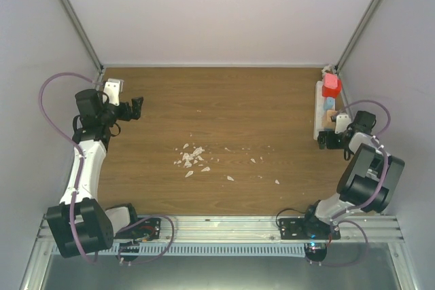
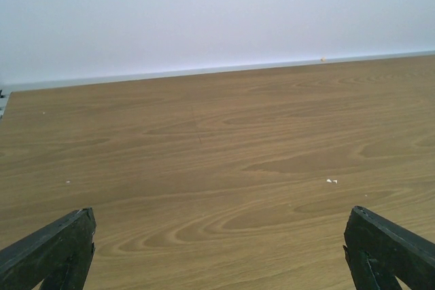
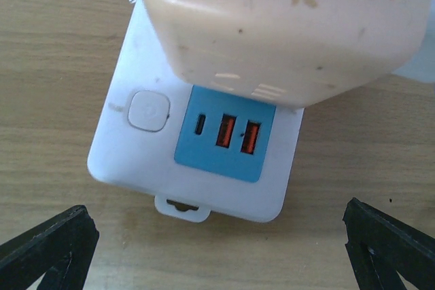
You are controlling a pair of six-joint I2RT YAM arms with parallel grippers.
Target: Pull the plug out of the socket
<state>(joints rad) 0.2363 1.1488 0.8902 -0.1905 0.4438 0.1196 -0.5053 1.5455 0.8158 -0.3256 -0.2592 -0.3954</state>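
The socket, a long white power strip (image 1: 318,110), lies along the right wall at the far right of the table. A red plug (image 1: 331,86) sits in its far end, and a cream adapter plug (image 1: 330,117) sits nearer. In the right wrist view the strip's near end (image 3: 129,161) shows a blue USB panel (image 3: 221,137) and a button (image 3: 149,110), with the cream plug (image 3: 285,25) plugged in just beyond. My right gripper (image 3: 217,263) (image 1: 326,140) is open and empty just short of that end. My left gripper (image 1: 137,107) (image 2: 217,256) is open and empty over bare wood at the far left.
White scraps (image 1: 192,157) are scattered in the middle of the wooden table, with a few more to their right (image 1: 253,161). White walls close in the table on the left, back and right. A metal rail (image 1: 217,222) runs along the near edge.
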